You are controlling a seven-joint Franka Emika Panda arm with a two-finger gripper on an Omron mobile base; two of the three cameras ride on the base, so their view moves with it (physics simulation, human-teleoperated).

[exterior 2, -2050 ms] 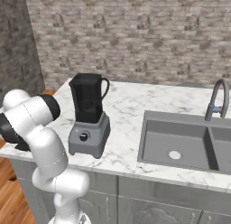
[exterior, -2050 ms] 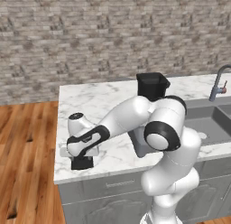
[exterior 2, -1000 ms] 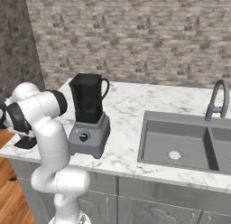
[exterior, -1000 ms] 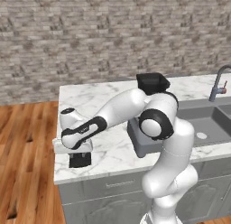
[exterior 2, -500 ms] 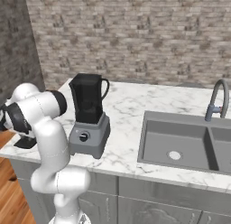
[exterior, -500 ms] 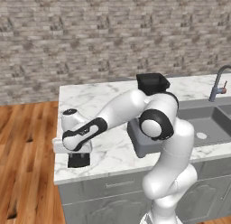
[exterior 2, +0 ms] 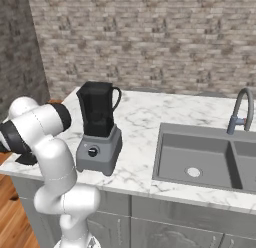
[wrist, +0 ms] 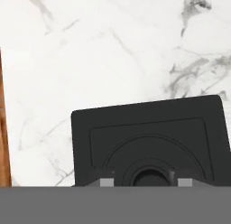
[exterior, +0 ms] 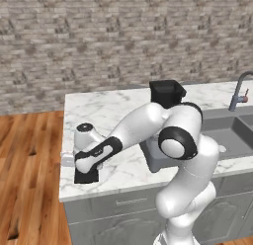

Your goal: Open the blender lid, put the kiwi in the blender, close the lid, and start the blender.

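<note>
The blender lid (exterior: 87,177) lies flat on the marble counter near its front left corner, also seen as a dark slab behind my arm (exterior 2: 26,160). My gripper (exterior: 85,166) points down right over it. In the hand view the lid (wrist: 149,123) is very close, and my gripper (wrist: 144,182) has its fingertips (wrist: 106,182) on either side of the lid's round middle knob; whether they touch it is unclear. The blender (exterior 2: 99,134) stands mid-counter with its black jar (exterior: 167,92) uncovered. The kiwi is out of view.
The counter's left edge (wrist: 4,128) and front edge run close to the lid, with wood floor (exterior: 29,155) beyond. A sink (exterior 2: 205,159) with a faucet (exterior 2: 240,112) lies to the right. A brick wall backs the counter.
My arm has bent its elbow more and brought the hand a little lower over the lid. The lid and blender have not moved.
</note>
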